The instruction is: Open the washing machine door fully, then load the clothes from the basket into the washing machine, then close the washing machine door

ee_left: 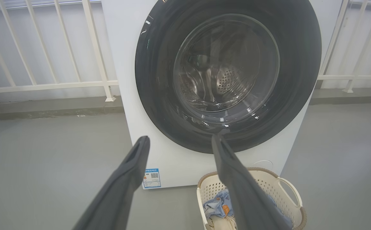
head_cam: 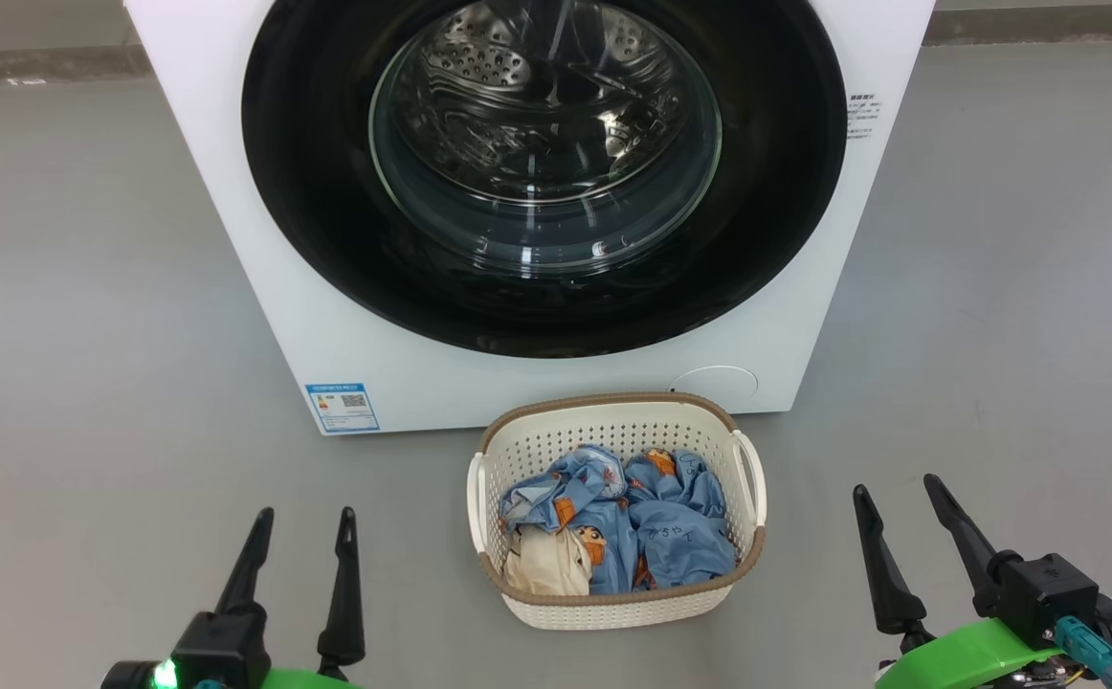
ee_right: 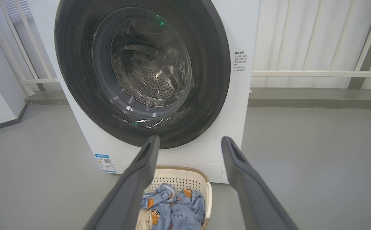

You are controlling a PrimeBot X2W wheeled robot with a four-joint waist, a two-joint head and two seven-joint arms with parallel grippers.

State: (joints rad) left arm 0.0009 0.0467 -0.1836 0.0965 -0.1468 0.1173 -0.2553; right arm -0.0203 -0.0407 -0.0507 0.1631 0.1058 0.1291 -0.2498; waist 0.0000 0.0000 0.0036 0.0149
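The washing machine door (head_cam: 544, 144) is sitting shut, its black rim lying flat against the front of the washing machine (head_cam: 422, 383), so the opening step is not yet begun. Both arms are hanging low in front of it. The left gripper (head_cam: 305, 517) and the right gripper (head_cam: 897, 486) are each standing with fingers spread wide and nothing between them. The basket (head_cam: 613, 612) is sitting on the floor between the two, just in front of the machine's foot, with the clothes (head_cam: 652, 536) bunched inside it.

From either gripper the door is lying ahead and upward, beyond the basket. The left one is lining up roughly under the rim's left edge and the right one just outside its right edge, so neither is looking clearly nearer. What is deciding the arm, I'd judge, is which edge swings free — and I am seeing no handle or hinge from here to tell.
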